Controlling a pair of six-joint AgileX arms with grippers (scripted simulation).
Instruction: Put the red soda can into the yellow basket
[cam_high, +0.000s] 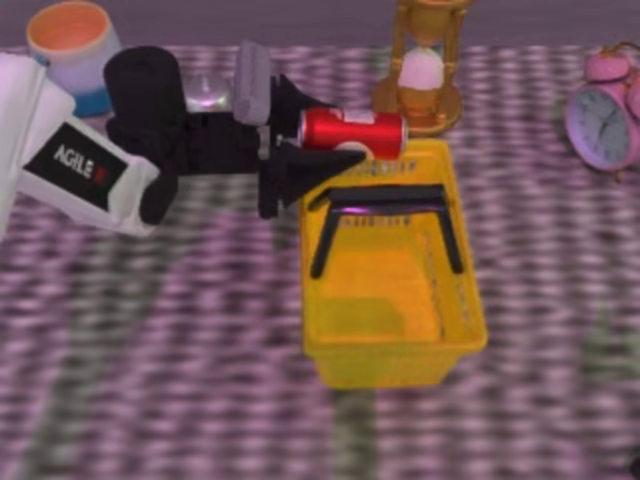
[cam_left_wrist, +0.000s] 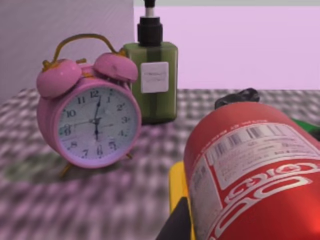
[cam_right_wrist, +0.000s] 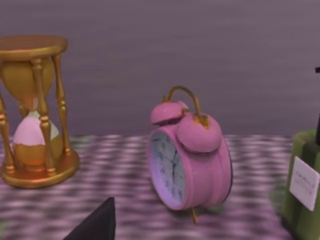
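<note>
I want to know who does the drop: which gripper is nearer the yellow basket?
Left. The left gripper holds the red soda can over the yellow basket at its far rim. The right gripper is out of the top view, near the pink alarm clock.

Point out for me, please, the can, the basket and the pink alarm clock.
can (cam_high: 350, 131): top view, on its red side wall, lying between the left jaws.
basket (cam_high: 395, 362): top view, on the near yellow rim.
alarm clock (cam_left_wrist: 96, 125): left wrist view, on the white dial.
</note>
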